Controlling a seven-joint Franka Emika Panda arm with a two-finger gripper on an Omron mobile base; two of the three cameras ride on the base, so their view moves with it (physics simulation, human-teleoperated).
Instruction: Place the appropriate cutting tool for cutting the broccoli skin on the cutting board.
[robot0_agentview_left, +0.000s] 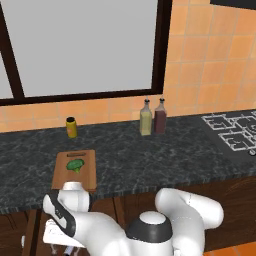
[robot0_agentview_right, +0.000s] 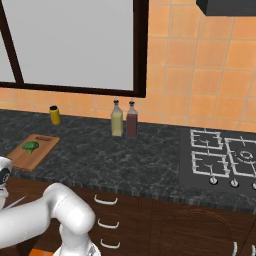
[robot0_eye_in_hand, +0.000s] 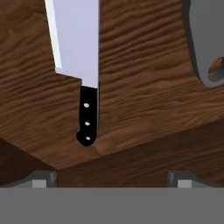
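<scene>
Straight ahead in the hand view lies the knife (robot0_eye_in_hand: 83, 65), flat on the dark wooden floor of a drawer (robot0_eye_in_hand: 144, 109). Its silver blade runs up out of the picture and its black riveted handle points toward me. My gripper (robot0_eye_in_hand: 112, 180) hovers open above the handle end, with its fingertips (robot0_eye_in_hand: 41, 178) spread wide and nothing between them. On the counter, the light brown cutting board (robot0_agentview_left: 88, 176) (robot0_agentview_right: 44, 144) carries the small green broccoli (robot0_agentview_left: 75, 165) (robot0_agentview_right: 31, 146). My arm reaches down below the counter's front edge under the board.
A grey peeler (robot0_eye_in_hand: 204, 43) lies in the drawer to the right of the knife. A yellow jar (robot0_agentview_left: 71, 127) and two bottles (robot0_agentview_left: 145, 117) (robot0_agentview_left: 160, 116) stand at the back of the dark counter. A stove (robot0_agentview_left: 232, 131) is at the right.
</scene>
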